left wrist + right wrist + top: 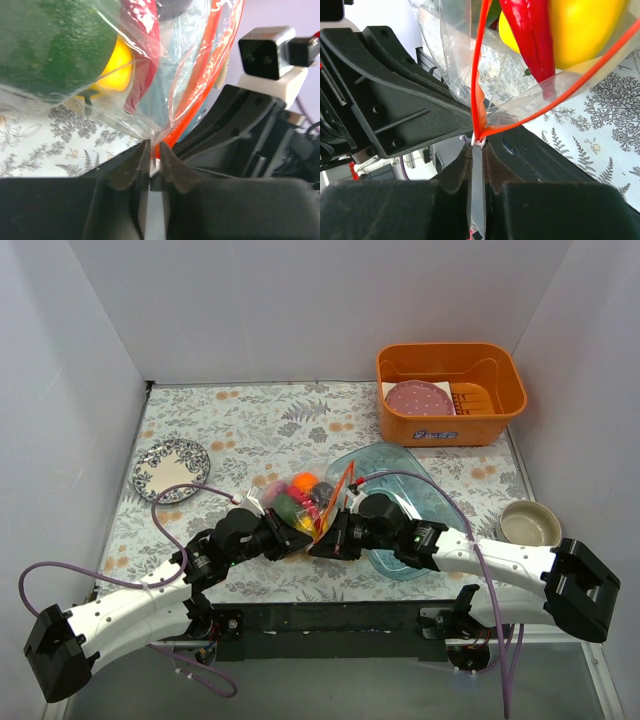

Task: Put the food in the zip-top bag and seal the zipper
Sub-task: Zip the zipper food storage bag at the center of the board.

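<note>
Both grippers are clenching on the zip-top bag's mouth from the near side. The left gripper (152,150) is pinching with its jaws all but closed, and the zipper (207,80) is running straight down into that narrow gap. The right gripper (477,145) is clamping the same red-orange strip at its end, just where the two tracks are meeting at a small white tab. The two are working almost touching each other – probably so that one is anchoring the strip while the other is free to slide along it.

Above the fingers the zip-top bag (452,55) is hanging lifted and crinkled, and its tracks are spreading apart into an open loop, so the mouth is looking unsealed. Inside the bag the food is sitting bunched together: a red chilli (532,35) is lying against a yellow pepper (585,30), with a green lime (50,45) pressing on the film. Loading is seeming finished – closing is what remains. Beyond the bag, a blue tray (400,465) is resting on the table.
</note>
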